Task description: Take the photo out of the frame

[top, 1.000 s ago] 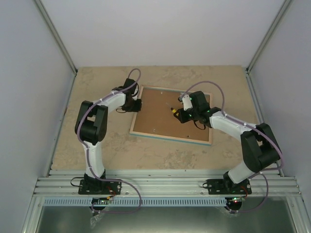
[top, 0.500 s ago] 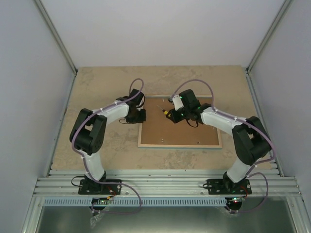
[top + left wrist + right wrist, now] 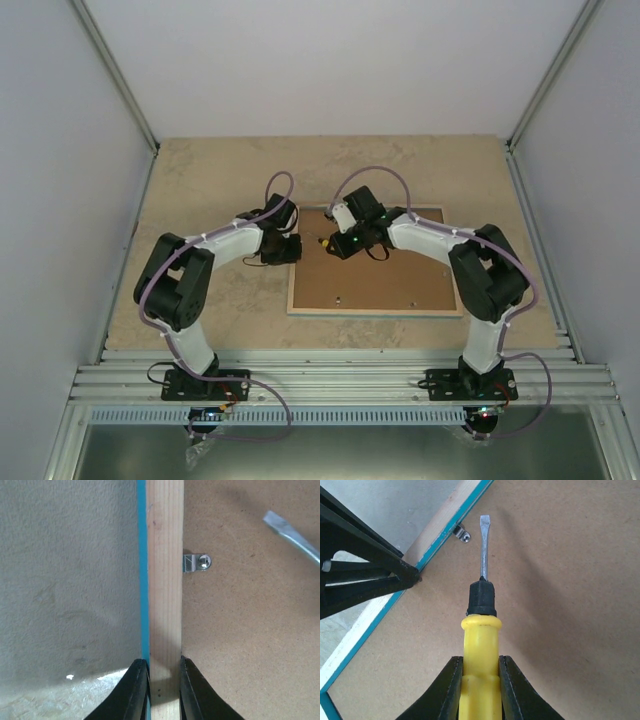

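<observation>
One frame [image 3: 375,312] lies back-up at the centre of the counter [image 3: 220,180], its long axis running left to right and its brown backing board [image 3: 395,275] showing. The left tool [image 3: 160,667] pinches the frame's left wooden rail. The right tool [image 3: 481,662] clamps one yellow screwdriver [image 3: 480,630], blade aimed upper-left toward one metal clip [image 3: 196,562].
</observation>
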Available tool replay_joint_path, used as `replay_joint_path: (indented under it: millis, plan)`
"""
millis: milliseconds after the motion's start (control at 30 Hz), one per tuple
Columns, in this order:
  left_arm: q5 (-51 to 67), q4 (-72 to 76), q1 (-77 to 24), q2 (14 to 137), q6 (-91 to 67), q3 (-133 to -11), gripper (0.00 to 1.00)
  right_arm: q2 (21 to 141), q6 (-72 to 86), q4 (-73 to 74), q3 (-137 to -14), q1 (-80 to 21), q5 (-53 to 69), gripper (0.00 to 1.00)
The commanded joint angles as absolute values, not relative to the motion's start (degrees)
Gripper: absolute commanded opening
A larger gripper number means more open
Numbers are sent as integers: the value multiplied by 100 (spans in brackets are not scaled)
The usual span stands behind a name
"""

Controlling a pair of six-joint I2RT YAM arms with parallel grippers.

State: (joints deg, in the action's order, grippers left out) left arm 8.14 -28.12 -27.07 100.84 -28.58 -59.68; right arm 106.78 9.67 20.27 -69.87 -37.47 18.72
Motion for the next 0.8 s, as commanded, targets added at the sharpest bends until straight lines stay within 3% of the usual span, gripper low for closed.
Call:
replay_joint_path:
  millis: [0, 767]
  plan:
    - [1228, -2558, -2758, 9809, -2979, -5830, 14, 10940, 857, 2334, -7329, -3841, 1942, 1]
    - [1271, -2317, -2759, 9747, -3075, -5584, 14, 11557, 533, 2961, -7991, -4177, 1878, 0]
